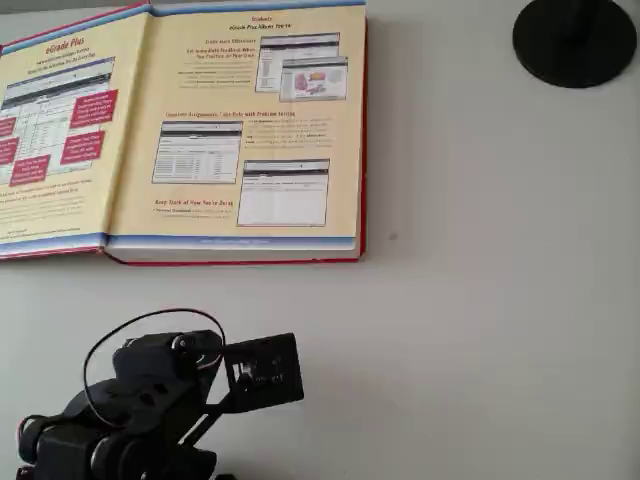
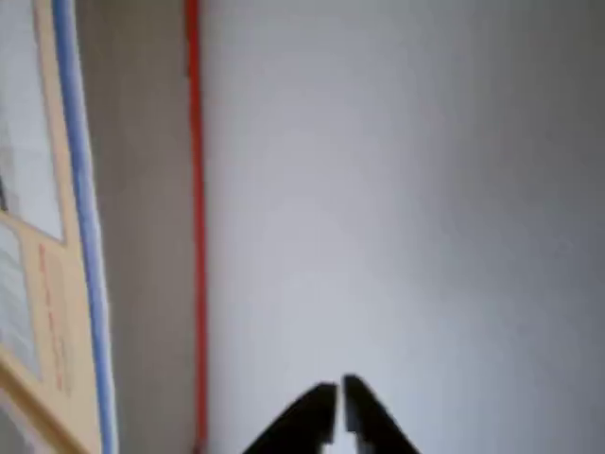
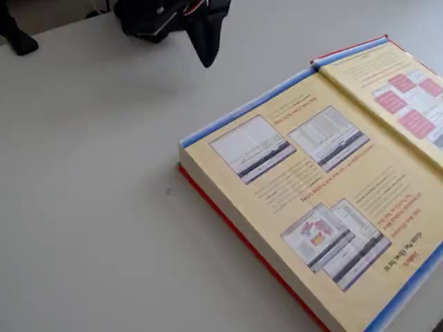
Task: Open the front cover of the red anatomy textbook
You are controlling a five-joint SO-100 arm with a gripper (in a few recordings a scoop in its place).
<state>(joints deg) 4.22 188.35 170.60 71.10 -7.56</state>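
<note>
Black tool, tips pressed together, holds nothing, apart from red anatomy textbook.

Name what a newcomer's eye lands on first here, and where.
The big red anatomy textbook lies open at the overhead view's top left, its front cover folded flat leftward, cream-yellow inside with red boxes. Below it the black gripper hangs shut over bare table. A black round disc sits top right.

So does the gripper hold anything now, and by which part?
Nothing is held. The gripper is shut on nothing above the bare table, apart from the open red anatomy textbook.
</note>
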